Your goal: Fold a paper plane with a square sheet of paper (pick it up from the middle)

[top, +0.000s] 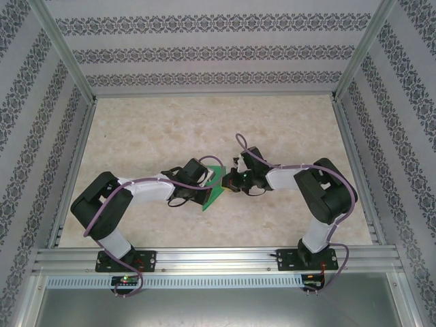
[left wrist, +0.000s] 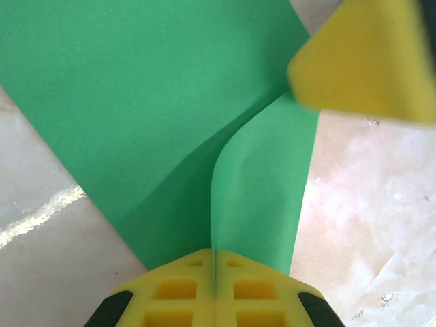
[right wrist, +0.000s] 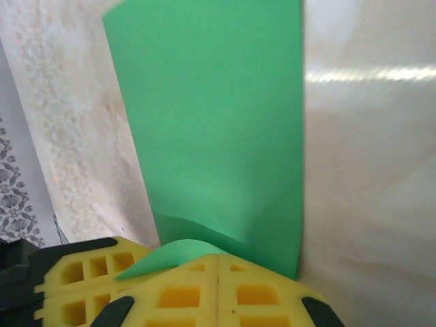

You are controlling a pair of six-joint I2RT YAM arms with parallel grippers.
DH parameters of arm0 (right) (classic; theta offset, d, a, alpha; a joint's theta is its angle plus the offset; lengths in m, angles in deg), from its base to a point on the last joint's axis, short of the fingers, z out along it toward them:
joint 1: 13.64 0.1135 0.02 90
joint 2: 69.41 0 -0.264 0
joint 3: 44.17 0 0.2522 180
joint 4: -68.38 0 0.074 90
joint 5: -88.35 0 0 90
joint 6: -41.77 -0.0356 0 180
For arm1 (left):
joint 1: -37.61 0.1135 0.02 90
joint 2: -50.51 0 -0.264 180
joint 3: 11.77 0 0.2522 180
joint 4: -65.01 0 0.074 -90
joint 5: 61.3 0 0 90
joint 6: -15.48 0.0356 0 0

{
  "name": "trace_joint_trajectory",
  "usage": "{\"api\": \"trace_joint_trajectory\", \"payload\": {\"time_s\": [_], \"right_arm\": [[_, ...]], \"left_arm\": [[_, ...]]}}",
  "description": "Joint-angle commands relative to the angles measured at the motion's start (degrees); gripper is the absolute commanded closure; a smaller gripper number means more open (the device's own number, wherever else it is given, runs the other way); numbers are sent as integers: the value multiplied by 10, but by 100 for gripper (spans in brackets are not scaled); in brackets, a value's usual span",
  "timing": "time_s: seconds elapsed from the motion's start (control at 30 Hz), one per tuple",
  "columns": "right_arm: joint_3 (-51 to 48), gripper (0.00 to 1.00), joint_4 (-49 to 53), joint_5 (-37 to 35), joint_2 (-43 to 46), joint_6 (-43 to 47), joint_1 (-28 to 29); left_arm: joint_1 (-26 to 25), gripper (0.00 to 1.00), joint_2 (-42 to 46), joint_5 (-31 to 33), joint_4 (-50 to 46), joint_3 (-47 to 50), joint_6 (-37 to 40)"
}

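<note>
- L gripper (left wrist: 214, 262): jaws closed, pinching edge of green sheet (left wrist: 157, 102); paper bows up from the pinch.
- Green sheet: approx. centre of table (top: 136, 136), spanning between both grippers.
- R gripper (right wrist: 218, 262): jaws closed, clamping the same edge of green sheet.

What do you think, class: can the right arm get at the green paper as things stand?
Yes, it seems so: the jaws of the right arm are shut on an edge of the green paper, nothing in the way.

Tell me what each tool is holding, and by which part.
Both hold the green sheet: the left tool pinches a buckled ridge at one edge, the right tool pinches the same ridge close by.
</note>
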Motion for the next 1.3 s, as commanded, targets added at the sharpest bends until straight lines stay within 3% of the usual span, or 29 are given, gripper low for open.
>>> {"api": "trace_joint_trajectory", "payload": {"time_s": [0.0,0.37,0.7,0.97,1.27], "right_arm": [[19,97,20,-8,0,17,-8],[29,99,84,-88,-48,39,3],[47,96,96,-43,27,53,5],[7,97,8,-52,21,-20,57],[-9,98,-17,-86,-41,-32,80]], "left_arm": [[6,100,-13,4,-29,-1,8],[6,100,-18,5,-34,-7,11],[6,100,-17,5,-32,-2,6],[6,100,-19,8,-35,-7,9],[6,100,-23,6,-28,1,8]]}}
